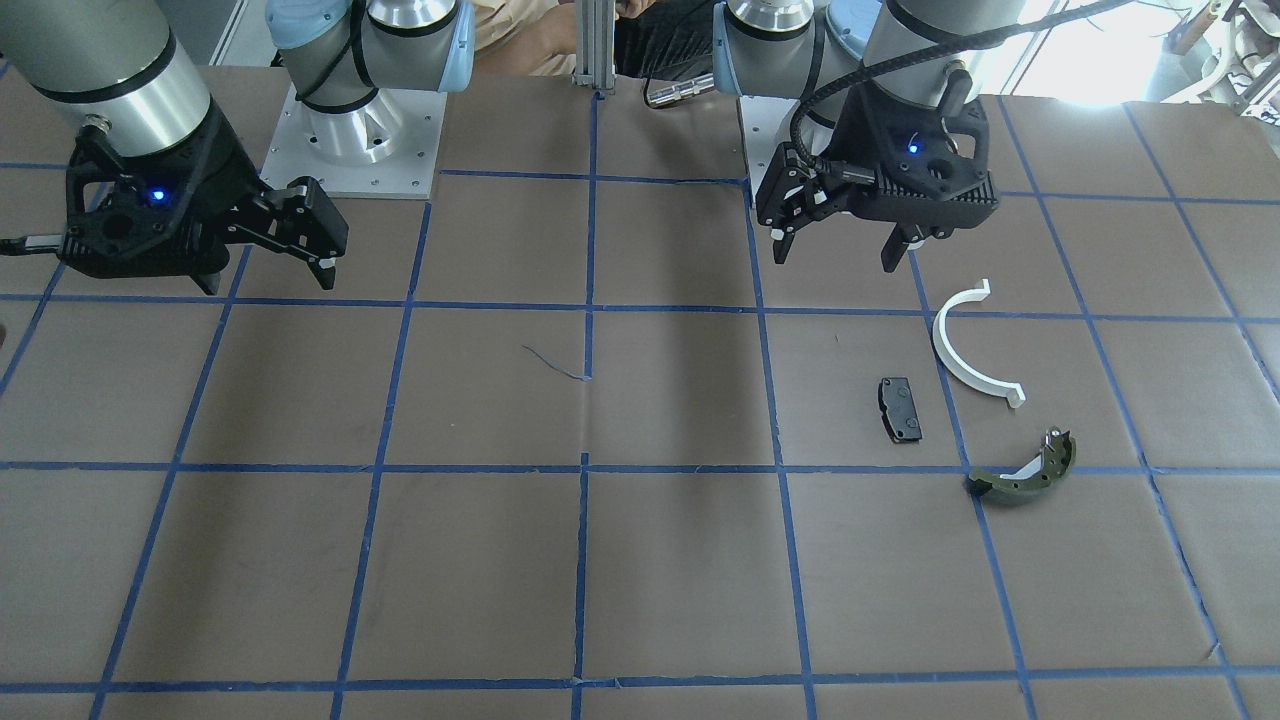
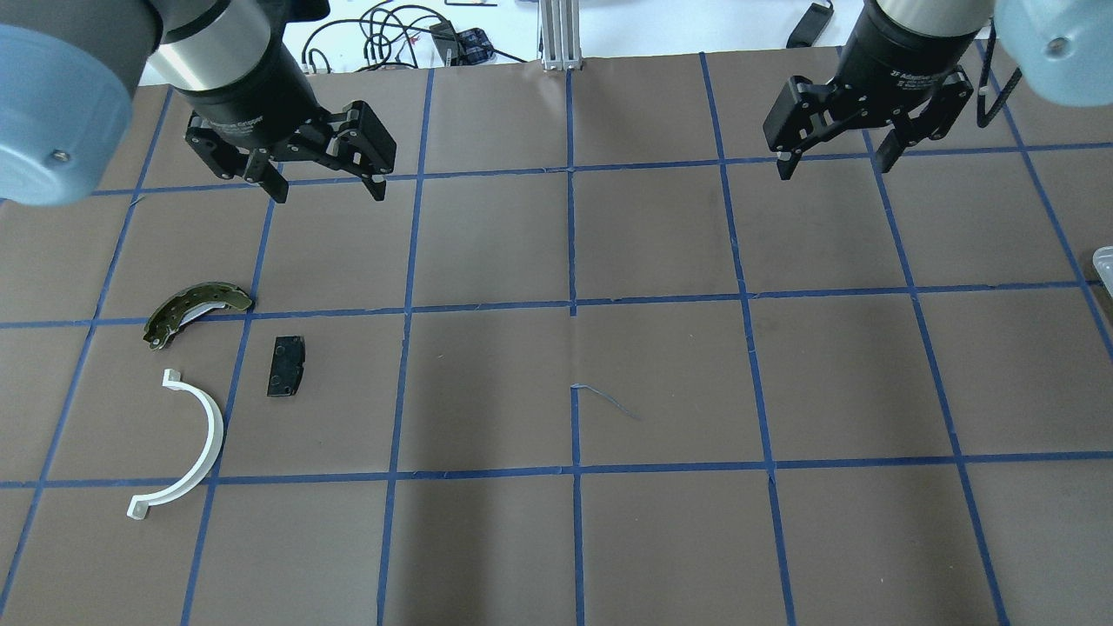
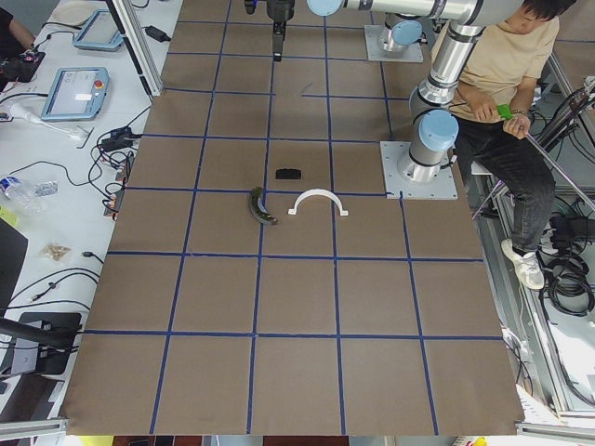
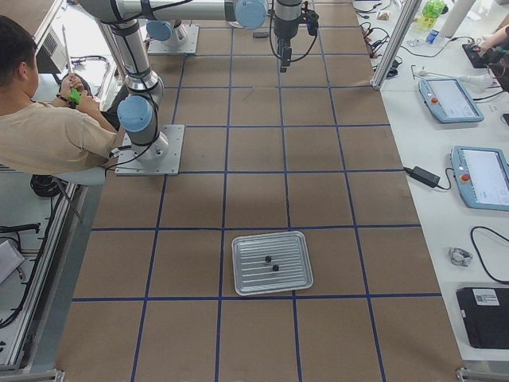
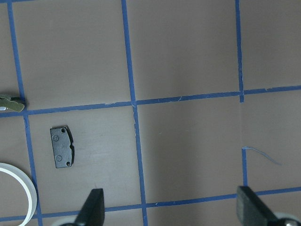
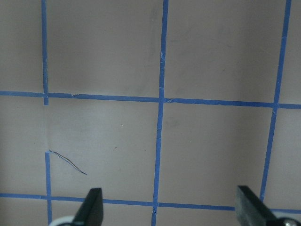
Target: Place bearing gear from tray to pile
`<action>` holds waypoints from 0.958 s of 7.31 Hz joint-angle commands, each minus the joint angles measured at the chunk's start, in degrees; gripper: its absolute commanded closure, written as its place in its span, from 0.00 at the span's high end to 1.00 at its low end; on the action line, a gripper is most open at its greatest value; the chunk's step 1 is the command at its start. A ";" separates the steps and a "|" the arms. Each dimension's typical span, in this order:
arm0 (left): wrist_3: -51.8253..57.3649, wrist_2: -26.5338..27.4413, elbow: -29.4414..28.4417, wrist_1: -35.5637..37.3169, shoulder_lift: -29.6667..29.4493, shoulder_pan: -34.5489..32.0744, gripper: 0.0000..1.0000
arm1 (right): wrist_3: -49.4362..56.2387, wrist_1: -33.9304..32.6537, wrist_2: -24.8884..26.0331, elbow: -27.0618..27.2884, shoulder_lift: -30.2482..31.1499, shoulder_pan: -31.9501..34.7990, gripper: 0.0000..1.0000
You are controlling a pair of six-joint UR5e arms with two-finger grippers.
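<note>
The pile lies on the table's left side: a white half-ring (image 2: 211,430), a small black pad (image 2: 286,366) and an olive-green brake shoe (image 2: 196,309). They also show in the front view, as ring (image 1: 941,343), pad (image 1: 900,408) and shoe (image 1: 1030,470). A metal tray (image 4: 272,263) holds two small dark parts (image 4: 268,259), too small to tell apart. My left gripper (image 2: 329,187) hangs open and empty above the table, beyond the pile. My right gripper (image 2: 835,169) hangs open and empty, far from the tray.
The brown table cover carries a blue tape grid. A corner of the tray (image 2: 1104,261) shows at the overhead view's right edge. A loose thread (image 2: 604,398) lies mid-table. A seated person (image 3: 502,74) is behind the robot bases.
</note>
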State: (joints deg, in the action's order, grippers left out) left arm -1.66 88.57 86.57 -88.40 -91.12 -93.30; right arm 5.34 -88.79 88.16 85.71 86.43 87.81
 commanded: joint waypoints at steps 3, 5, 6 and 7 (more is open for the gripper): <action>-0.36 0.29 -1.40 -1.95 -0.47 -0.04 1.00 | 3.18 0.98 0.17 0.07 0.40 -0.44 1.00; -0.19 0.20 -1.40 -2.04 -0.38 -0.04 1.00 | 3.10 1.33 0.17 0.07 0.93 -0.53 1.00; 0.08 -0.06 -1.14 -1.95 -0.38 -0.04 1.00 | 4.31 2.38 1.30 -0.02 1.19 -1.66 1.00; 0.08 -0.15 -0.18 -1.78 0.23 -0.04 1.00 | 10.94 3.35 2.35 -0.11 1.28 -3.50 1.00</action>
State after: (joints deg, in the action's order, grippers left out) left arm -1.69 88.58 85.58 -90.33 -91.34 -93.34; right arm 10.92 -86.53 89.33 85.70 87.51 86.08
